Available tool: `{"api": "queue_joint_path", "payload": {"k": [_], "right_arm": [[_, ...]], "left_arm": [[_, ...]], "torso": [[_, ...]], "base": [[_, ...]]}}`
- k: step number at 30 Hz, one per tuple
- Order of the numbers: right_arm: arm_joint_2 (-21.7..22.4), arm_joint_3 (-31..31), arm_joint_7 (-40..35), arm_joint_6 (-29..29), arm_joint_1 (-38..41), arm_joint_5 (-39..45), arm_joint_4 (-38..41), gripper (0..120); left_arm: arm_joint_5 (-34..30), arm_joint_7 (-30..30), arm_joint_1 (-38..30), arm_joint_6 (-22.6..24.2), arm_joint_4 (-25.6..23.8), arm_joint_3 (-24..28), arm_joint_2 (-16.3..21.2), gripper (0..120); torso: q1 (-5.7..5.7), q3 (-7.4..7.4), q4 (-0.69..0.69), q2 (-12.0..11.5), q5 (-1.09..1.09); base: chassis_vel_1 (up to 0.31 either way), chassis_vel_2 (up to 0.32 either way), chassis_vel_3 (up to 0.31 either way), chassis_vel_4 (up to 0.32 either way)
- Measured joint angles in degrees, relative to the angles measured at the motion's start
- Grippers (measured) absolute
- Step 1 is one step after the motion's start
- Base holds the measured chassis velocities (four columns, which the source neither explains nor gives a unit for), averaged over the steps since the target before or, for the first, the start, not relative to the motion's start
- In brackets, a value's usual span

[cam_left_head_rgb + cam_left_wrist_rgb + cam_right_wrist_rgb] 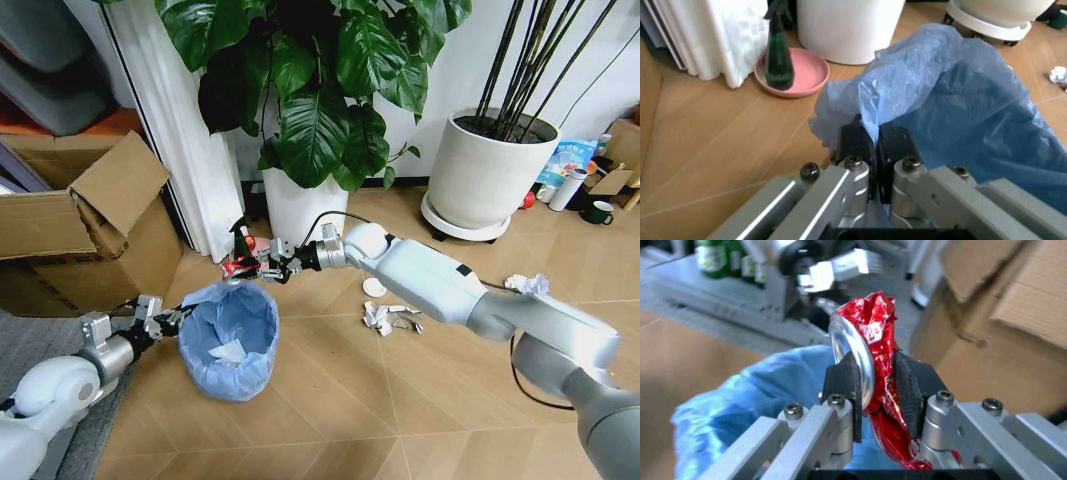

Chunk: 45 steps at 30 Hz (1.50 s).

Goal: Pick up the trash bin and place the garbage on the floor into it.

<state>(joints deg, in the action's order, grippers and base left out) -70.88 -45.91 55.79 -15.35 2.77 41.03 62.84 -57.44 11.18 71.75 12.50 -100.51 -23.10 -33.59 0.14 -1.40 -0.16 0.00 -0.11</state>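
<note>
While the trash bin [230, 340] is pinched at its blue-bag rim by the closed left gripper [172, 320], a crushed red-silver can [875, 370] is clamped in the right gripper [262, 262], just above the bin's far rim. Paper wads [388, 318] are left on the floor [400, 420] behind that gripper.

Cardboard box [85, 225], potted plants [300, 150]

Left pincer [872, 145] pinches the trash bin's [960, 125] blue bag rim.

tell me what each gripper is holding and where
Right gripper: crushed red-silver can, pinched near its silver end rim. Left gripper: trash bin, by its bag-lined rim.
</note>
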Motion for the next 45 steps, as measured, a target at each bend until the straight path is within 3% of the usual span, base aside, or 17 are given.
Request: {"api": "queue_joint_path", "payload": {"k": [7,15,18,22,29,33,37,39,40,41,45], "right_arm": [[-0.8,-7.8,4.4,-0.1,6.9,0.5,-0.3,15],[-3.3,-10.0,7.1,-1.5,8.9,-4.3,-3.9,15],[-3.9,-10.0,7.4,-1.8,9.0,-5.7,-4.9,23],[-6.0,-8.8,8.2,-1.9,8.1,-9.4,-7.5,43],[-6.7,-8.6,8.2,-1.9,8.2,-9.6,-8.4,67],[-6.4,-5.3,6.6,-1.3,8.2,-9.5,-8.5,84],[-3.1,0.2,2.3,0.7,6.3,-7.7,-8.8,98],[-1.8,0.8,1.3,1.0,6.0,-7.3,-8.8,99],[1.3,2.0,-0.3,1.4,4.9,-6.8,-8.7,100],[1.3,2.0,-0.3,1.4,4.9,-6.8,-8.7,100],[12.1,6.8,-2.1,1.3,-1.6,-8.2,-9.1,100]], "left_arm": [[0.1,-0.1,-0.4,0.1,-0.2,0.2,-0.5,0],[0.4,-0.4,0.2,0.3,-1.4,-0.2,-1.1,0],[0.4,-0.6,0.3,0.4,-1.9,-0.4,-1.2,0],[0.2,-0.8,1.9,0.5,-3.1,-1.8,-0.7,0],[0.0,-0.6,3.7,0.5,-3.6,-3.4,-0.2,0],[0.0,-0.6,3.9,0.5,-3.5,-3.8,-0.4,0],[0.0,-0.6,4.0,0.5,-3.5,-4.0,-0.4,0],[0.0,-0.6,4.0,0.5,-3.5,-4.1,-0.4,0],[-0.1,-0.6,3.9,0.5,-3.5,-4.3,-0.5,0],[-0.1,-0.6,3.9,0.5,-3.5,-4.3,-0.5,0],[-0.7,-0.8,3.4,0.5,-3.6,-4.6,-0.7,0]], "torso": [[0.00,0.00,0.02,0.0,0.00],[0.00,0.00,0.02,0.0,0.00],[0.00,0.00,0.00,0.0,0.00],[0.00,0.00,0.01,0.0,0.00],[0.00,0.00,0.01,0.0,0.00],[0.00,0.00,0.02,0.0,0.00],[0.00,0.00,0.04,0.0,0.01],[0.00,0.00,0.04,0.0,0.00],[-0.01,0.01,0.03,0.0,0.01],[-0.01,0.01,0.03,0.0,0.01],[0.00,0.00,-0.05,0.0,0.04]], "base": [[0.000,0.000,0.000,0.000],[0.000,0.000,0.000,0.000],[0.000,0.000,0.000,0.000],[0.000,0.000,0.000,0.000],[0.000,0.000,0.000,0.000],[0.000,0.000,0.000,0.000],[0.000,0.000,0.000,0.000],[0.000,0.000,0.000,0.000],[0.000,0.000,0.000,0.000],[0.000,0.000,0.000,0.000],[0.000,0.000,0.000,0.000]]}}
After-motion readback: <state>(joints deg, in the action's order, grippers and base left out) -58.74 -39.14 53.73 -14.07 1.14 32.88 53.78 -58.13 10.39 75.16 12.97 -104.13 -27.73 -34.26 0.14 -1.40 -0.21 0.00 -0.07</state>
